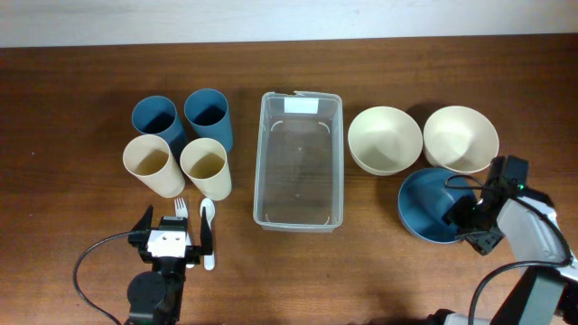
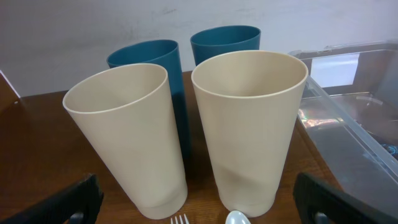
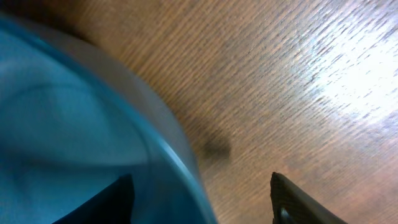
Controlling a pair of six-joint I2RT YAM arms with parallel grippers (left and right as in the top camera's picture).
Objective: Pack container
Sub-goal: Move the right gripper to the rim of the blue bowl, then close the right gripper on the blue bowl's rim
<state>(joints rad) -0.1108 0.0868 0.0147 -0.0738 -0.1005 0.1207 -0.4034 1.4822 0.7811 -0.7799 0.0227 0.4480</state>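
The clear rectangular plastic container sits empty mid-way along the bench for loading — the right pincer straddles the round blue bowl at its rim, jaws apart to pinch it, while the left pincer hangs wide open.

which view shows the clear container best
The overhead view: the whole clear container shows there, with all four sides of its rim. The left wrist view catches only part of it, at the picture's right edge. The right wrist view shows none of it.
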